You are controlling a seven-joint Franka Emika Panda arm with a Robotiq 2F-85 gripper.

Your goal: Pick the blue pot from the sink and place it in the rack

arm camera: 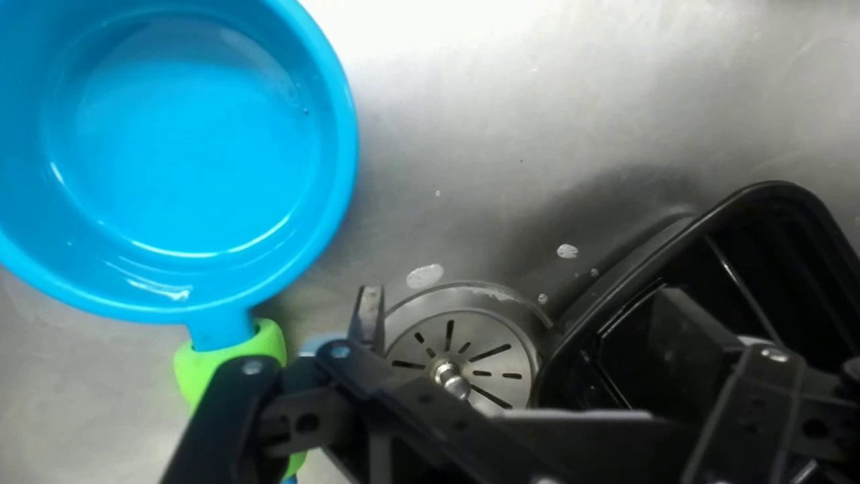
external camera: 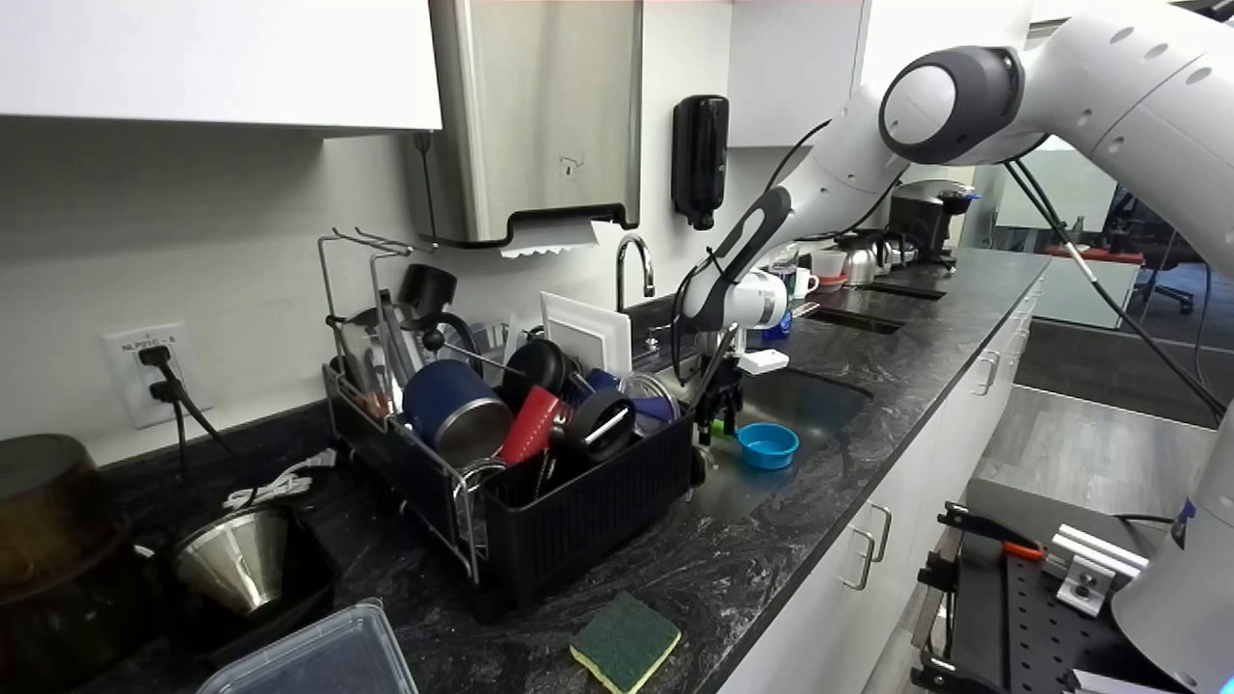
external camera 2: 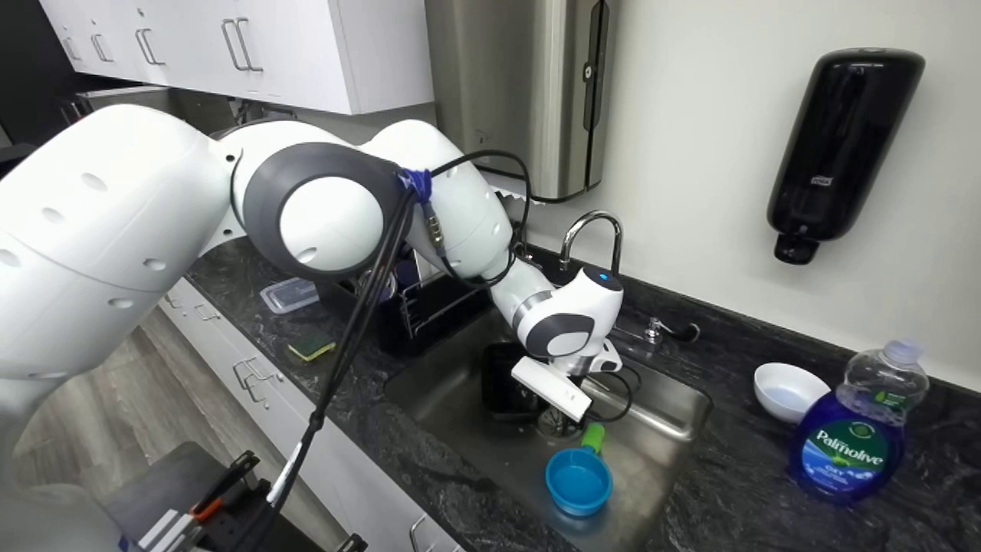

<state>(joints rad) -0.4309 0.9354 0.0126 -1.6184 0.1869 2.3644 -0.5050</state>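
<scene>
And here's the gripper (arm camera: 527, 319) hanging over the sink (external camera 2: 647, 475), released, jaws spread wide! From between those jaws in the wrist view, the blue pot (arm camera: 175, 154) sits upright at ten o'clock, glossy inside, green handle (arm camera: 201, 366) at nine; a black tub (arm camera: 779, 191) slants in at three. Twelve o'clock offers room, bare steel running between the two rims. Further off, right by the sink's edge, nine o'clock from the pot in an exterior view, stands the rack (external camera: 598, 511), crammed: dark blue vessel (external camera: 439, 400) tilted, red item (external camera: 528, 429) beside it, white square plate (external camera: 590, 333) behind.
</scene>
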